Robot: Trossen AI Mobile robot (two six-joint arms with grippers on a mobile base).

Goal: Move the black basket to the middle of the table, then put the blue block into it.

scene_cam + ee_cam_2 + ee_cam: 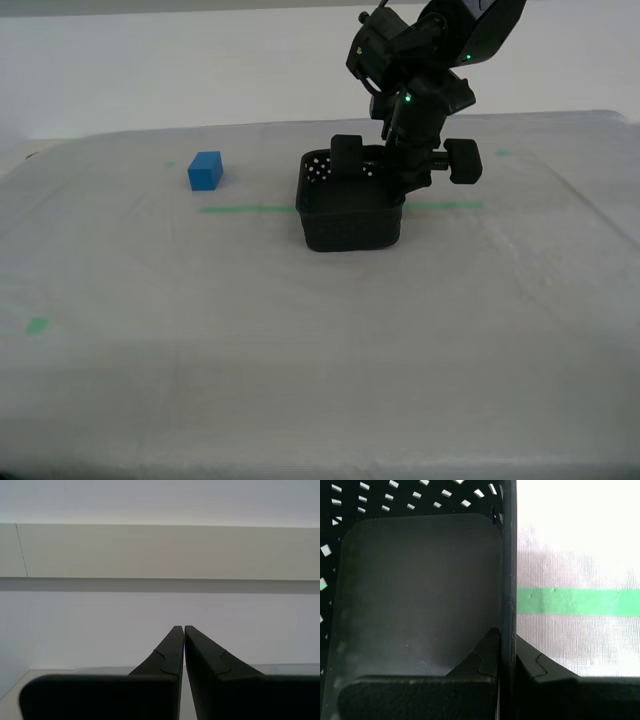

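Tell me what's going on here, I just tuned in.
My first gripper is clamped on one wall of the black basket, which sits on the table over the green tape line. The blue block lies apart from it, untouched. My second gripper is shut, holding nothing.

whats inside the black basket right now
No block: the black basket holds only one finger of my first claw, which is clamped on its wall. The blue block sits apart on the table. The finger hides part of the floor.
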